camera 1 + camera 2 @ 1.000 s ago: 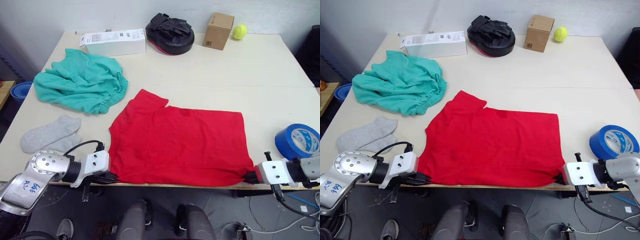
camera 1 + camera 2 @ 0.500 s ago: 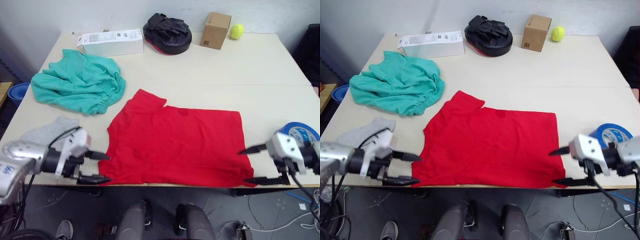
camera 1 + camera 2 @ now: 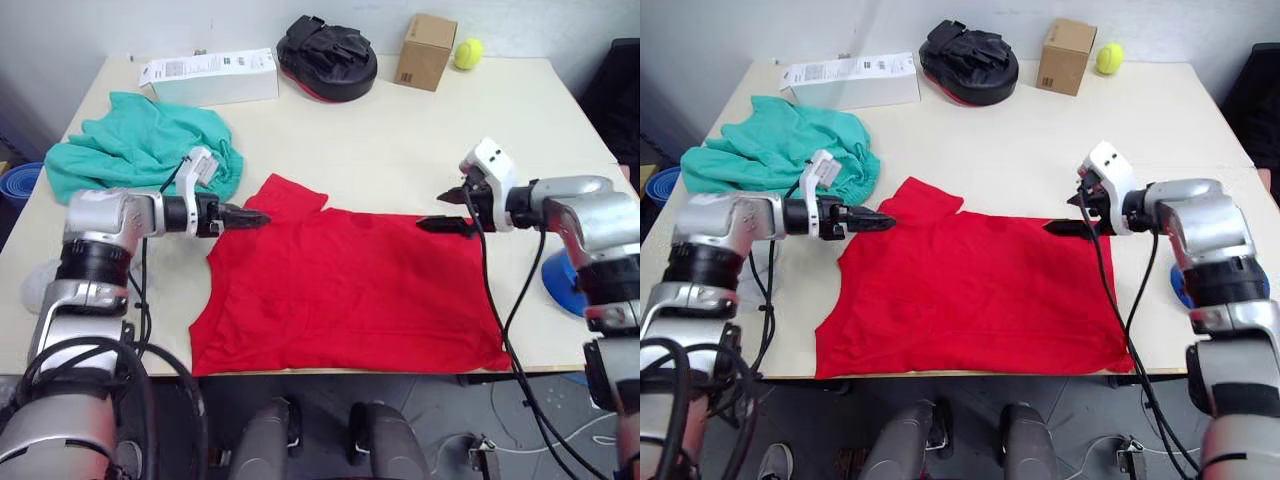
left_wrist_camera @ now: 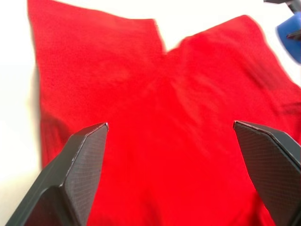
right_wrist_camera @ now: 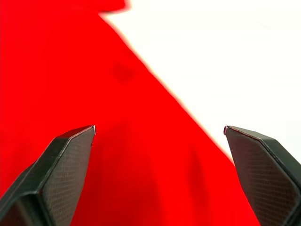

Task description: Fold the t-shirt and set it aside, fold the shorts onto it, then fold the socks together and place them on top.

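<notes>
The t-shirt (image 3: 345,285) is spread flat on the counter (image 3: 400,140), reaching from the middle of the surface down to the 6 o'clock edge. A sleeve is seen sticking out toward 11 o'clock. The left gripper (image 3: 245,217) is held over the shirt's 10 o'clock corner, just beside that sleeve, and its jaws are seen wide apart in the left wrist view, with nothing between them. The right gripper (image 3: 448,213) is held over the shirt's 2 o'clock corner; its jaws are likewise spread apart and empty, red cloth and bare counter being seen between them in the right wrist view.

The shorts (image 3: 135,150) are bunched in a heap at 10 o'clock, just beside the left arm. A white box (image 3: 208,76), a black padded mitt (image 3: 325,56), a cardboard box (image 3: 424,50) and a yellow-green ball (image 3: 465,53) are lined up along the 12 o'clock edge. A roll of blue tape (image 3: 562,285) is partly hidden behind the right arm at 3 o'clock.
</notes>
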Tool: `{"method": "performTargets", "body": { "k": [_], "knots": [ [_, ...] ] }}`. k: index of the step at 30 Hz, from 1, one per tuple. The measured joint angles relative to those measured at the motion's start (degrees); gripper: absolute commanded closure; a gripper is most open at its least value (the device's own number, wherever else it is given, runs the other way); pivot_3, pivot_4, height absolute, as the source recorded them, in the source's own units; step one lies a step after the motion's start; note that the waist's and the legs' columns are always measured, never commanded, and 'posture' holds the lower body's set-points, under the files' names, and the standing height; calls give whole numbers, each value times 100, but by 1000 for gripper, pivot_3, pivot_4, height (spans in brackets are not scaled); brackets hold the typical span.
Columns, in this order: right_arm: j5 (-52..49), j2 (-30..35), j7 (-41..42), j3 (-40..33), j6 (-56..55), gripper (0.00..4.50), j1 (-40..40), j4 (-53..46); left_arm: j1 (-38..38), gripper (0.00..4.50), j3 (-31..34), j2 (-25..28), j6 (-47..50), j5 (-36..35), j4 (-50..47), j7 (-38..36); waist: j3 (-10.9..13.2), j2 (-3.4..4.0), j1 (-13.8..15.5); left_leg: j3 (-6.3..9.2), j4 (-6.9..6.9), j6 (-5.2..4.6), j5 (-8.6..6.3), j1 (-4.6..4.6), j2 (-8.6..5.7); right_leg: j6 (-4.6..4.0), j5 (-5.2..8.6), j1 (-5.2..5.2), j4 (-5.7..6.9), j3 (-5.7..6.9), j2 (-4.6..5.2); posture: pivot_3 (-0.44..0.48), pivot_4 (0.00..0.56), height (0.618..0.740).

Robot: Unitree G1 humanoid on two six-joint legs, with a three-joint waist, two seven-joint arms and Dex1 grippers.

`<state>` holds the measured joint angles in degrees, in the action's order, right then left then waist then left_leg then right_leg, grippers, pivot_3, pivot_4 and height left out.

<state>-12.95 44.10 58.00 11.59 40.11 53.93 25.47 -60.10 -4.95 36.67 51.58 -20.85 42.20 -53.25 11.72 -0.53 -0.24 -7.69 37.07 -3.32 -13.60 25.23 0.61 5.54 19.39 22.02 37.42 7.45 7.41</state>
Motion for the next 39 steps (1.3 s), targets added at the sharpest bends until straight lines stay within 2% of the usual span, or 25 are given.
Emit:
{"method": "performTargets", "body": {
  "k": [4,7,16,19,20,22,31,33,39],
  "knots": [
    [513,-325,-303,180,-166,39,464,1009,-748,30,214,-437,-750,361,1532,464,4,-7,3,-29,5,-8,4,10,-4,4,-2,35,29,2,5,0,150,740],
    [679,-438,-323,180,-187,39,751,1597,-1090,30,395,-648,-1271,563,2298,762,5,-8,-3,-40,5,-12,6,15,-6,7,-4,46,34,-4,5,0,150,740],
    [1400,-443,-397,185,-573,39,1030,2719,-1327,30,448,-960,-2051,1214,3029,891,4,-8,-17,-59,8,-13,6,8,-5,7,-4,51,44,-22,4,0,150,740],
    [1537,-435,-300,186,-623,0,1036,2765,-1341,600,492,-1015,-2129,1345,3059,1017,4,-7,-18,-60,12,-13,6,3,-4,7,-4,51,51,-28,6,0,150,740],
    [1563,-433,-278,186,-626,296,1037,2766,-1341,969,515,-1023,-2151,1373,3068,1063,4,-7,-20,-60,13,-13,6,3,-3,7,-4,51,52,-29,7,0,150,740],
    [1617,-432,-237,186,-629,561,1038,2768,-1341,1465,596,-1032,-2144,1414,3093,1066,4,-7,-22,-61,12,-13,6,3,-4,7,-4,52,51,-29,7,0,150,740],
    [1857,-432,-35,186,-658,3719,1083,2817,-1341,4406,704,-1099,-2048,1520,3229,926,4,-8,-40,-62,10,-13,6,5,-4,7,-4,54,50,-28,4,0,150,740],
    [1890,-432,-17,186,-718,4415,1081,2817,-1341,4500,724,-1098,-2038,1545,3245,880,4,-8,-53,-62,9,-13,6,5,-4,8,-4,54,50,-28,4,0,150,740],
    [1962,-413,-138,139,-1148,4487,992,2719,-1336,4500,847,-1030,-2049,1553,3245,743,4,-8,-127,-62,5,-13,6,6,-4,8,-4,56,49,-27,4,0,150,740]
  ]
}}
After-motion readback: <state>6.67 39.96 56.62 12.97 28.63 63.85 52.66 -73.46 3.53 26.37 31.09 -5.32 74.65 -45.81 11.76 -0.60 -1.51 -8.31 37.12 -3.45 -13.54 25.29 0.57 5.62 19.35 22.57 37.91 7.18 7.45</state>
